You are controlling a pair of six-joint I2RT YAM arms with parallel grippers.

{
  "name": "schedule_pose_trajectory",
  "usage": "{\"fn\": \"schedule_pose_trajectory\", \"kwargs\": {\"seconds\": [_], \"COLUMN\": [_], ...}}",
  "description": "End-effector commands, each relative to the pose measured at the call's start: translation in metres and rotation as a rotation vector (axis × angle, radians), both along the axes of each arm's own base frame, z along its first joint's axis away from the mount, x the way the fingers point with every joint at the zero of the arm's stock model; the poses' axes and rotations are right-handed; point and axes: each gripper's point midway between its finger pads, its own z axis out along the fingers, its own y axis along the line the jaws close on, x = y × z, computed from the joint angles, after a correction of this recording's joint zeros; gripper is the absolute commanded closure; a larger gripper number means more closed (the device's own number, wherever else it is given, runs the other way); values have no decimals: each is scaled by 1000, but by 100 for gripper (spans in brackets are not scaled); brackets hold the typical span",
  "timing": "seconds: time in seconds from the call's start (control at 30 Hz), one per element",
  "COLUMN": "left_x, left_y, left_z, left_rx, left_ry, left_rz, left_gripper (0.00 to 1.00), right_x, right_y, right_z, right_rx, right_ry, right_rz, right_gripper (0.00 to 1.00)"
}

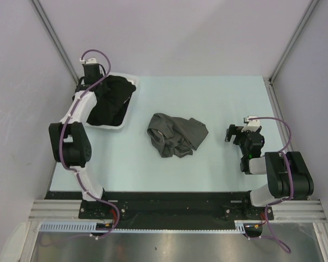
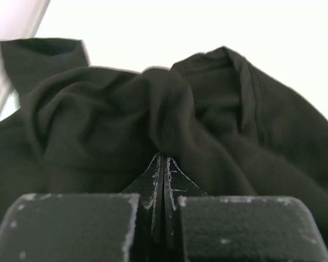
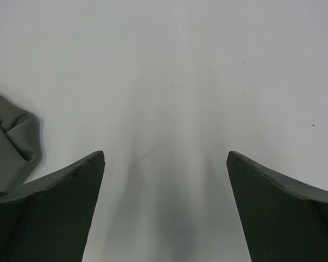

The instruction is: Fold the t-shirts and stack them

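Pale table (image 3: pixel 169 65) shows under my right gripper (image 3: pixel 165 158), which hangs near the right edge with jaws spread wide and nothing held. At table centre the grey shirt (image 1: pixel 177 134) lies crumpled, clear of both arms. In the far-left corner, my left gripper (image 2: pixel 164 164) is pressed together on a fold of the black shirt (image 2: pixel 218 109) heaped in the tray (image 1: pixel 106 126). The bite looks thin. I recommend a slow, straight lift, checking that only one shirt rises, then a carry to open table.

A pale blue-green table (image 1: pixel 218 174) stands inside white walls (image 1: pixel 180 33), with grey metal posts (image 1: pixel 53 38) in the two far corners. At its near edge run a black strip (image 1: pixel 169 210) and a steel sheet (image 1: pixel 169 245). Light is soft, even.
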Motion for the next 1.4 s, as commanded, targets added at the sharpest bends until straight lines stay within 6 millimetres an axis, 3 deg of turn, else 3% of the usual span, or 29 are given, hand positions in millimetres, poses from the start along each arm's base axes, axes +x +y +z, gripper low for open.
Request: {"fn": "schedule_pose_trajectory", "kwargs": {"seconds": [0.0,0.1,0.2,0.37,0.4,0.6,0.63,0.67,0.83,0.9,0.93,1.03,1.13,1.27,1.37], "left_x": [39,49,55,50,41,4,0,-5,-8,-2,1,14,26,34,28], "left_y": [-12,-9,-7,-6,-7,-9,-25,-28,-38,-38,-37,-32,-30,-32,-43], "left_z": [-31,-68,-91,-123,-130,-136,-139,-141,-138,-127,-121,-80,-32,38,77], "left_rx": [-71,-75,-70,-67,-68,-86,-85,-89,-75,-63,-57,-24,10,14,12], "left_ry": [61,149,187,260,282,275,288,298,304,297,287,205,102,-32,-102], "left_rz": [-4,27,44,49,50,51,19,11,-14,-21,-23,-29,-38,-55,-95], "left_gripper": [100,100,100,100,100,100,100,100,100,98,85,65,55,53,51], "right_x": [10,10,10,10,10,11,11,11,11,11,11,10,11,10,10], "right_y": [-1,-1,-11,-7,-7,-7,-7,-7,-7,-7,-7,-7,-7,-6,-7], "right_z": [20,20,20,20,20,21,21,21,21,21,22,19,21,20,21], "right_rx": [-5,-5,-6,1,-1,-3,-2,-1,-1,-2,-3,-1,0,-2,-5], "right_ry": [-66,-68,-66,-68,-66,-71,-71,-71,-72,-72,-74,-66,-69,-66,-68], "right_rz": [-2,-2,-28,-4,-4,-5,-4,-4,-4,-4,-5,-5,-6,-7,-11], "right_gripper": [0,0,1,0,0,0,0,0,0,0,0,0,0,0,0]}}
